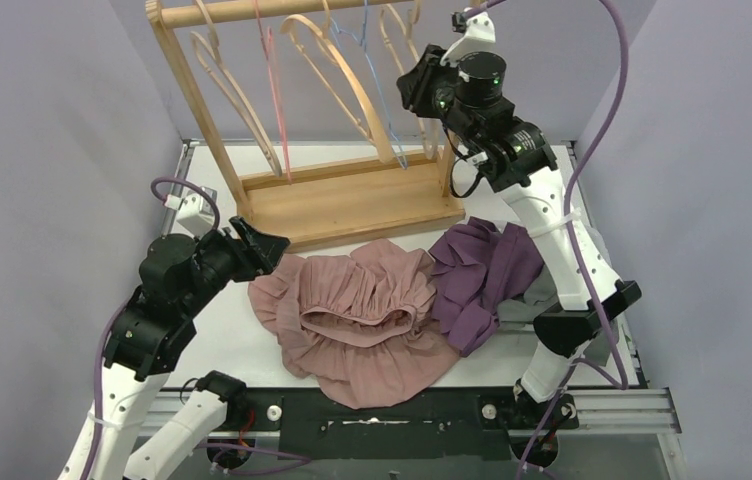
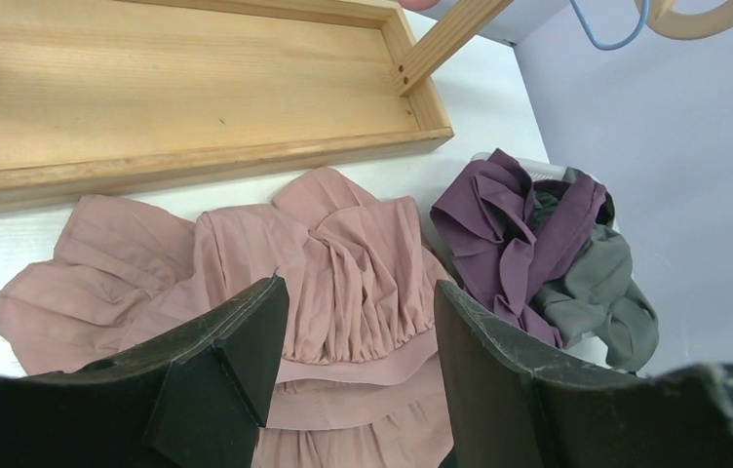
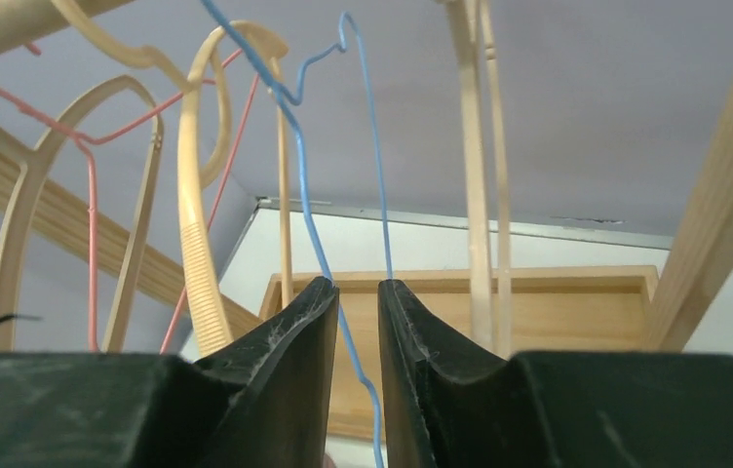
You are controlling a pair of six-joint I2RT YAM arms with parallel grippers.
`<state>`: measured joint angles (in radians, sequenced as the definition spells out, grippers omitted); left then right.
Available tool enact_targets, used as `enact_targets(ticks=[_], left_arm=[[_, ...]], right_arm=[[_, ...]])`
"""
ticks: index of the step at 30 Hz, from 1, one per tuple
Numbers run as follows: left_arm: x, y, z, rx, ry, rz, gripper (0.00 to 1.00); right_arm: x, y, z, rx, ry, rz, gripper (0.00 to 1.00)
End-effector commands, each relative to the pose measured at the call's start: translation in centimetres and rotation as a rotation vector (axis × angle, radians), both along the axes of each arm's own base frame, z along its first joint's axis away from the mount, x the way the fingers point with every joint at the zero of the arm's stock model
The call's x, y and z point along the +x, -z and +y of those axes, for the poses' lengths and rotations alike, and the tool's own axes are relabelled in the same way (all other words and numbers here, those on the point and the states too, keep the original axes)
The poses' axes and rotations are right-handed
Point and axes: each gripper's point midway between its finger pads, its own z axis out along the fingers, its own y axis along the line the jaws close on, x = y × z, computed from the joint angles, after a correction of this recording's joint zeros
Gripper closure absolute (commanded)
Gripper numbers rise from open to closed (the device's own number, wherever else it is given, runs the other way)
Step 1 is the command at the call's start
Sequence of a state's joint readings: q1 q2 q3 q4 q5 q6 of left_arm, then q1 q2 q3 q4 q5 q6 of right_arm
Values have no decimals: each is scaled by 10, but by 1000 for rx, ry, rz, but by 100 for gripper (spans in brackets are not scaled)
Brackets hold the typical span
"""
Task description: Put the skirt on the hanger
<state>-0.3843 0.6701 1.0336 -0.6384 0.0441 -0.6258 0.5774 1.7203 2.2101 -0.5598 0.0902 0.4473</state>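
A pink pleated skirt (image 1: 362, 305) lies crumpled on the white table in front of the wooden rack; it fills the lower middle of the left wrist view (image 2: 324, 253). My left gripper (image 1: 267, 245) hovers at the skirt's left edge, open and empty, its jaws (image 2: 358, 292) wide apart above the waistband. My right gripper (image 1: 414, 80) is raised at the rack's right end. Its jaws (image 3: 355, 285) stand narrowly apart short of the wire of a blue hanger (image 3: 294, 146), which hangs from the rail (image 1: 382, 100); a gap shows beside the wire.
The wooden rack (image 1: 352, 200) stands at the back with several wooden hangers (image 1: 352, 85) and a pink wire hanger (image 1: 274, 90). A purple garment (image 1: 482, 265) and a grey one (image 2: 597, 283) lie in a white basket (image 2: 548, 171) right of the skirt.
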Motion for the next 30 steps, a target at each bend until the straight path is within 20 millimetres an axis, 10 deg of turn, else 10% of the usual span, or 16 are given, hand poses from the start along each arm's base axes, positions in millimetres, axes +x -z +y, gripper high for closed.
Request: enact_targets(ticks=[1, 5, 12, 21, 30], left_arm=[[2, -25, -4, -15, 26, -91, 44], [4, -23, -2, 14, 23, -92, 44], [9, -17, -3, 47, 32, -78, 44], [12, -14, -7, 59, 55, -64, 44], [11, -17, -6, 59, 50, -71, 44]], right_arm=[[-17, -54, 9, 36, -96, -164, 72], [-15, -45, 20, -9, -94, -169, 51], [6, -17, 32, -59, -81, -127, 64], [38, 5, 33, -121, -21, -118, 50], [46, 7, 33, -201, -50, -170, 93]])
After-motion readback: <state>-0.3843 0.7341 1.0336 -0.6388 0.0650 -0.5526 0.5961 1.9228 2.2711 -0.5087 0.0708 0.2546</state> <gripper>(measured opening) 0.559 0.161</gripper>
